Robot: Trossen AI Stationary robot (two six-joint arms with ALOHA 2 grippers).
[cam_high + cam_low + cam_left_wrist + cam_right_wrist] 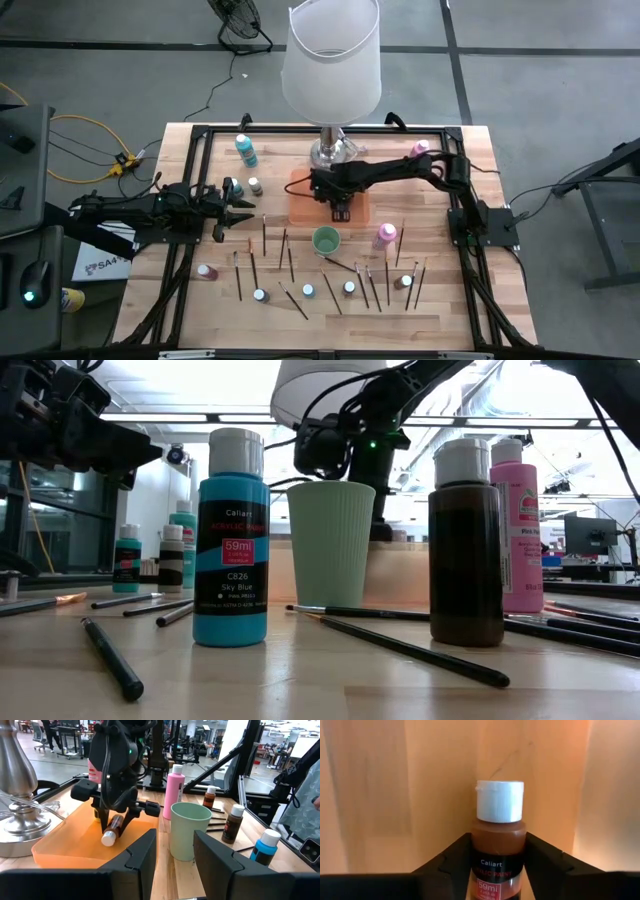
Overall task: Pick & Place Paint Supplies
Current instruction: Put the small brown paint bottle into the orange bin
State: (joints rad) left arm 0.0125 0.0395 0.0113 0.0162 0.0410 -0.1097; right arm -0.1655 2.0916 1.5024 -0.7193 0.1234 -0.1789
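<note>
**Right tool holds a brown paint bottle over the orange tray**

The right tool (pixel 340 207) reaches in over the orange tray (pixel 300 208) at the middle of the bench (pixel 450 300), just in front of the lamp (pixel 332 60). Its two fingers (pixel 447 857) are clamped on the sides of a brown paint bottle (pixel 498 845) with a white cap, labelled "Caliart". In the left wrist view the same bottle (pixel 112 828) hangs tilted, cap down, over the tray's (pixel 65 850) floor; whether the cap touches the tray cannot be told.

The left tool (pixel 238 208) waits over the left part of the bench, level with the tray and pointing towards it. Its fingers (pixel 142 852) stand apart with nothing between them.

Just in front of the tray stands a pale green cup (pixel 325 239), upright. A pink bottle (pixel 385 235) stands to its right and another pink bottle (pixel 419 149) sits near the back right corner. A teal bottle (pixel 245 150) stands at the back left, and a small dark bottle (pixel 254 186) stands near the left tool.

Along the front of the bench, thin dark-handled brushes (pixel 283 248) lie scattered, most of them pointing front to back. Among them stand small bottles: a blue one (pixel 308 290), a second one (pixel 349 287), a white-capped one (pixel 260 295), a brown one (pixel 405 282), and a red one (pixel 205 271) at the left. In the low view the nearest is a sky blue bottle (pixel 231 540).
</note>
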